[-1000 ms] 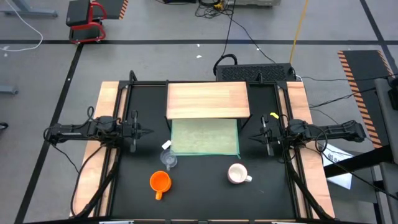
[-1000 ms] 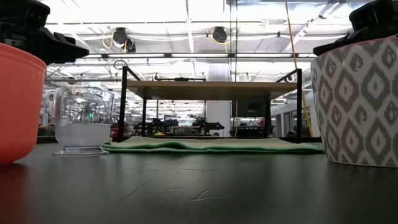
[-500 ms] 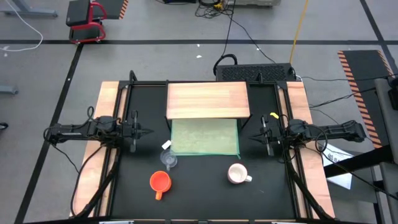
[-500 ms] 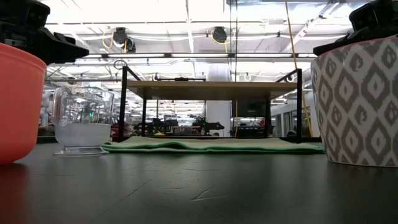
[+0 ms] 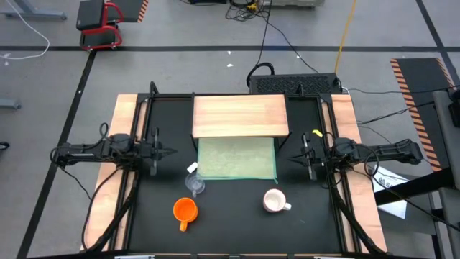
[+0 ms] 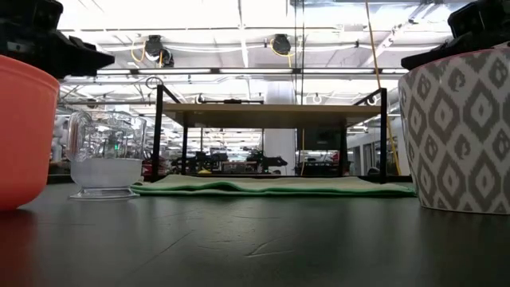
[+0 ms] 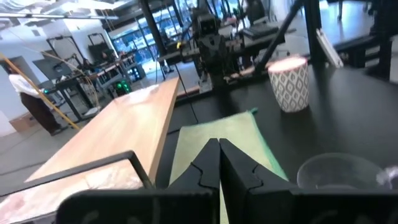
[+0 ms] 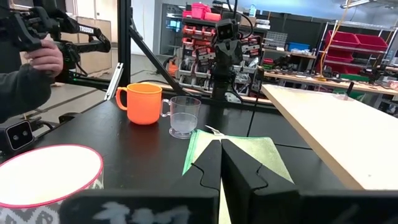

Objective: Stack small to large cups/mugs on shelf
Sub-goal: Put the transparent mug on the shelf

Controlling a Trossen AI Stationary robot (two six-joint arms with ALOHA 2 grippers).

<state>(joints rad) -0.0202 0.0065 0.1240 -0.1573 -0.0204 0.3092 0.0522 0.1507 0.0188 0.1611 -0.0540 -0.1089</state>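
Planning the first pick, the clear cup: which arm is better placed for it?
Left, probably. The small clear transparent cup stands on the left half of the black table, nearer the left gripper, jaws shut, than the right gripper.

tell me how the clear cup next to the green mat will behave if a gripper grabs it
The clear cup looks thin-walled and see-through, so probably light and easily nudged. Its smooth glossy sides may be slippery between the fingers. It stands upright on a flat base touching the green mat corner, so it seems more apt to slide than tip.
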